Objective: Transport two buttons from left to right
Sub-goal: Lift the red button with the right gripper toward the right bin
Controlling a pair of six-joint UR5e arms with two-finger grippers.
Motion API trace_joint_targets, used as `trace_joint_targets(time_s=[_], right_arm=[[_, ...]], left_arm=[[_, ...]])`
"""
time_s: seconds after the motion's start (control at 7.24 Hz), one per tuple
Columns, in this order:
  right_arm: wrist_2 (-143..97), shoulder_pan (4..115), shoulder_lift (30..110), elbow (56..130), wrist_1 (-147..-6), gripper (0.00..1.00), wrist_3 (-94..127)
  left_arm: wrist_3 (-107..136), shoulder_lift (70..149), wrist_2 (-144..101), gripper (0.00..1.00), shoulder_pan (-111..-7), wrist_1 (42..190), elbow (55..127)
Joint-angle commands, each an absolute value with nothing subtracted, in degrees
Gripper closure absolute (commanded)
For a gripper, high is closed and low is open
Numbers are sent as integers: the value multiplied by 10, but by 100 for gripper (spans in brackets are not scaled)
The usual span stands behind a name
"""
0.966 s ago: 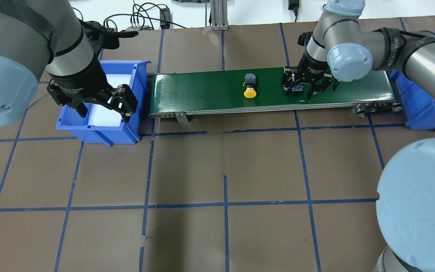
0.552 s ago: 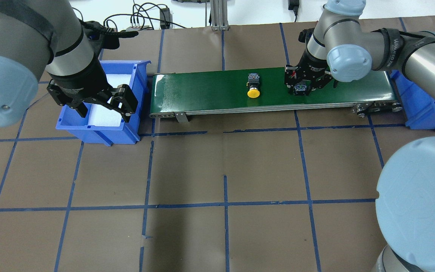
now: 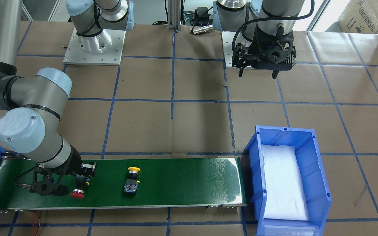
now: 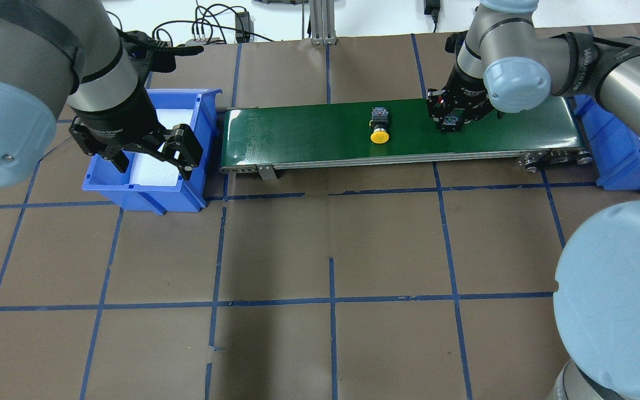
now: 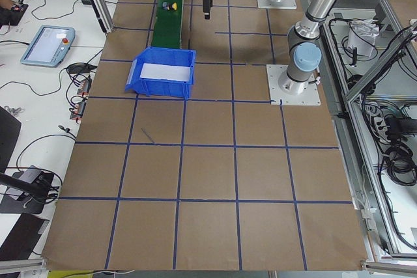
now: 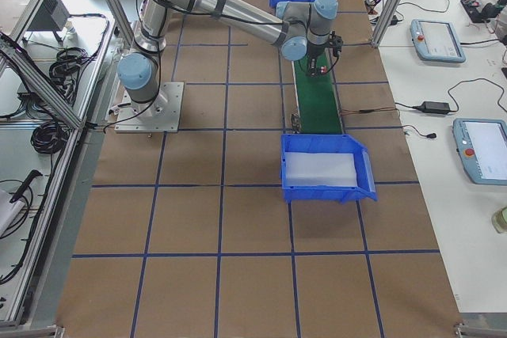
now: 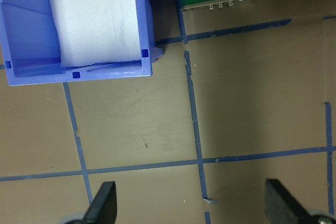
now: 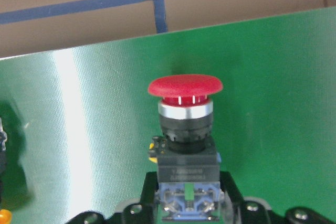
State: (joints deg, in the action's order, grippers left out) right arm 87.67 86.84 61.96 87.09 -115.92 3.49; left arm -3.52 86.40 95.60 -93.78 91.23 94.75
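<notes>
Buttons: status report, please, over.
Left gripper open, empty. Right gripper shut on red button, above green belt. Yellow button lies on belt, untouched. Nothing blocking seen.

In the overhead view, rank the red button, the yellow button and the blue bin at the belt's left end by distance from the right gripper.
1. red button, held in the right gripper.
2. yellow button, mid-belt.
3. blue bin, past the belt's left end.

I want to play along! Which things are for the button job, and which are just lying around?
For the job: red button in the right gripper, yellow button, green belt, left blue bin, right blue bin.
Lying around: cables, tablets, cardboard box.
</notes>
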Motion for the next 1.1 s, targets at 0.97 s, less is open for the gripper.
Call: trace_joint_targets(time_s=[0.97], right_arm=[[948,647,665,788,-1079,79,-266]], left_arm=[[-35,863,956,0,-938,912,947]])
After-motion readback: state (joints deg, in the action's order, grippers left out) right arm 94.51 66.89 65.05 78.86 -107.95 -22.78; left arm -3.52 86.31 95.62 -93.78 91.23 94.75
